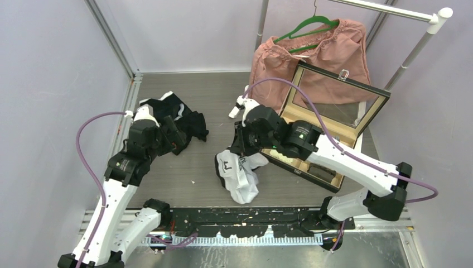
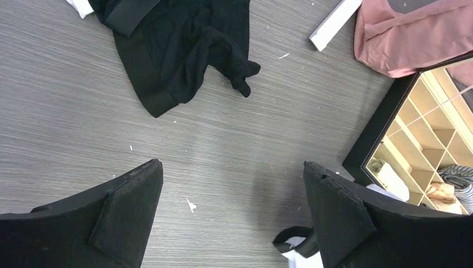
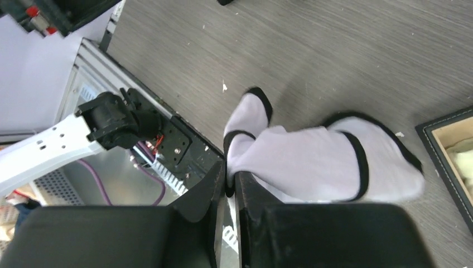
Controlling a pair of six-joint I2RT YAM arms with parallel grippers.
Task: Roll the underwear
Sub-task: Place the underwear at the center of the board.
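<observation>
Top external: white briefs [image 1: 237, 174] hang bunched from the right gripper above the table [image 1: 201, 178] near the front edge, just beside the open organiser box [image 1: 329, 131], with the black band and a small black mark facing up. The right gripper [image 1: 239, 146] is high above the table, holding them up by an edge. The left gripper [image 1: 177, 137] hovers at the near side of the black briefs [image 1: 178, 114], a loose heap at the left rear. A pink garment [image 1: 315, 58] on a green hanger [image 1: 307, 25] hangs behind the box and plays no part. Left wrist: fingers [image 2: 125, 220] spread wide with nothing between them, bare table below. The black briefs are ahead and clear of the pads. A scrap of the white pair shows at the bottom edge, and the box compartments at right already hold some cloth. Right wrist: fingers [image 3: 248, 192] drawn nearly together, pinching a black-trimmed edge of the white briefs. The rest of the cloth hangs crumpled in the air above the table. Judgement: the step in hand is early, with the white pair gripped at one hem but not flattened and no roll begun. The next move calls for spreading the cloth flat. The left arm would need to come across and pin the opposite hem, so the piece can be folded narrow and rolled from one end without dragging.
</observation>
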